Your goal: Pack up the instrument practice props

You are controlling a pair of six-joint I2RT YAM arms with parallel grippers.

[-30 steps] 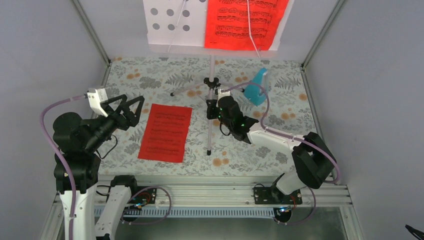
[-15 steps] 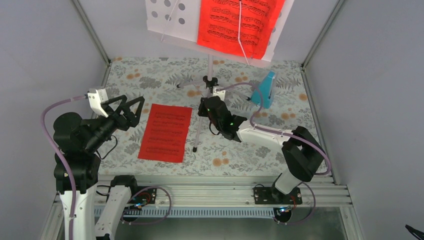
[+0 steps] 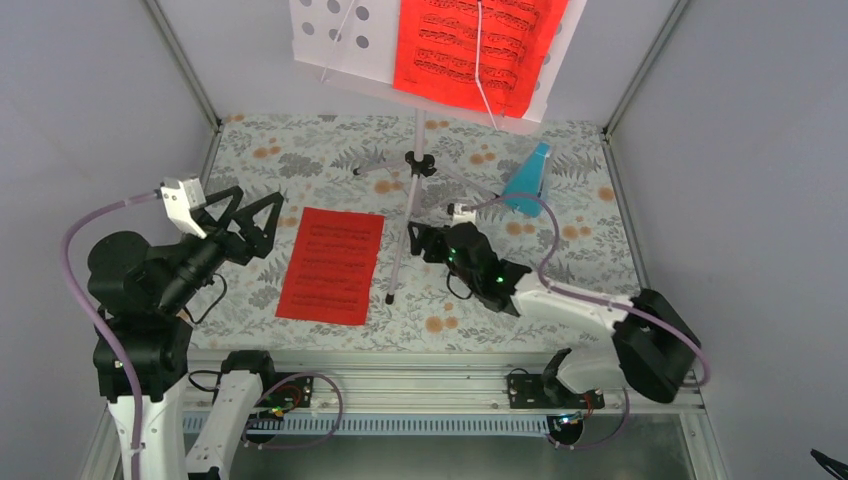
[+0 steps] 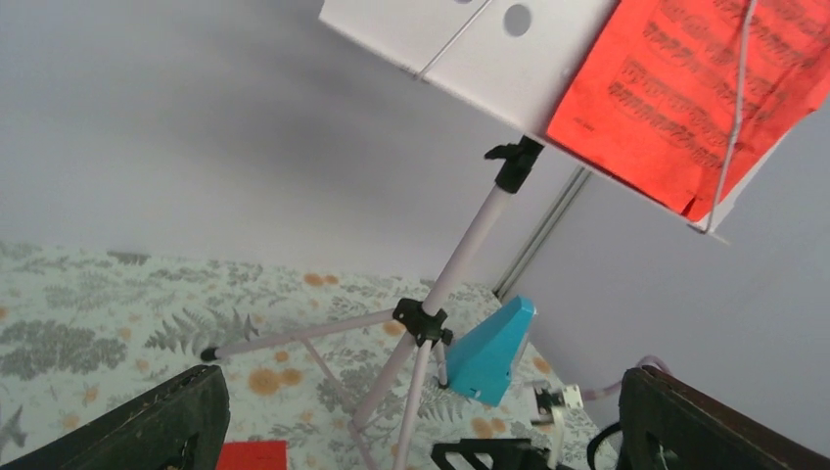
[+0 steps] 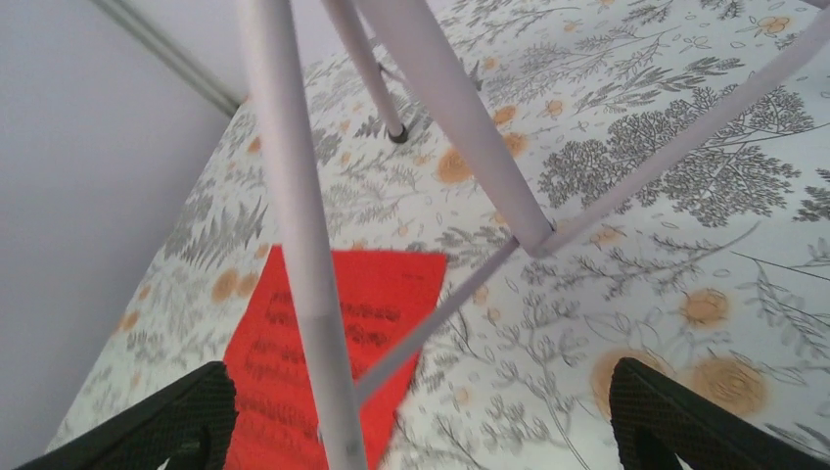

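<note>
**Top view.** A silver music stand (image 3: 405, 228) is seen on a floral table (image 3: 575, 235), its three legs spread and its pale perforated desk raised at the far edge of the frame. One red sheet of music (image 3: 470, 45) is held on that desk under a thin wire. A second red sheet (image 3: 332, 265) lies flat on the table, left of the stand's near leg. A turquoise metronome (image 3: 527, 180) stands just right of the tripod, apart from it. The left gripper (image 3: 258, 197) is held above the table's left side with its jaws wide apart and nothing between them, well apart from every prop. The right gripper (image 3: 421, 243) is set low, just beside the near leg, with its jaws apart. No box or case is shown.

**Left wrist view.** The stand, the sheet on its desk and the metronome are seen across the table between two widely parted fingers. The stand appears tilted, though this may be only the camera's angle.

**Right wrist view.** A stand leg is seen between the parted fingers, touched by neither. The loose sheet lies beyond it.

Nothing is judged to be packed yet. The stand has to be folded, both sheets gathered and the metronome stowed.
</note>
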